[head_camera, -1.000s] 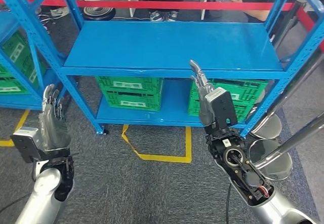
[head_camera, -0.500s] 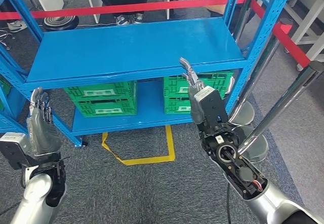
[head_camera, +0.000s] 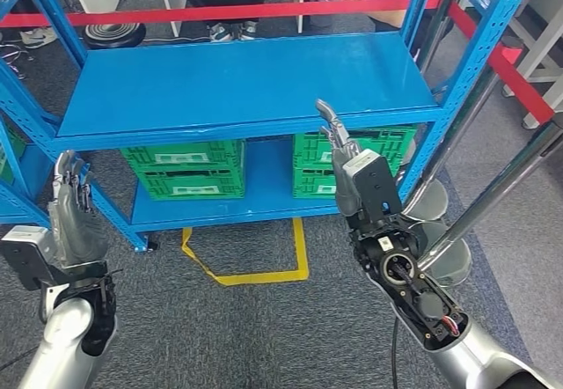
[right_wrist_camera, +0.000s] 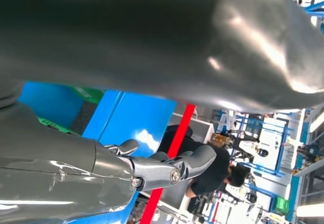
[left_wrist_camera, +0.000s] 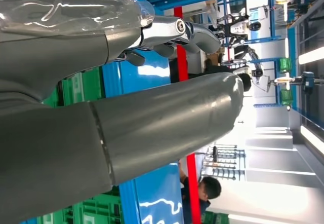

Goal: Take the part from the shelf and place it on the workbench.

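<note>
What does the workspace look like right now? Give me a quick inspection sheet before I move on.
Surface: blue shelf, top level bare; no workbench seen.
Job's things: no loose part seen; four green crates sit on the lower level, contents not visible.
Clutter: nothing seen on the shelf top.
Hands: left hand and right hand both raised in front of the shelf, holding nothing.
Cables: a black cable hangs under the right arm.
Surroundings: red barrier tape behind the shelf, people beyond it, yellow floor marking, two round-based metal stands at right.
</note>
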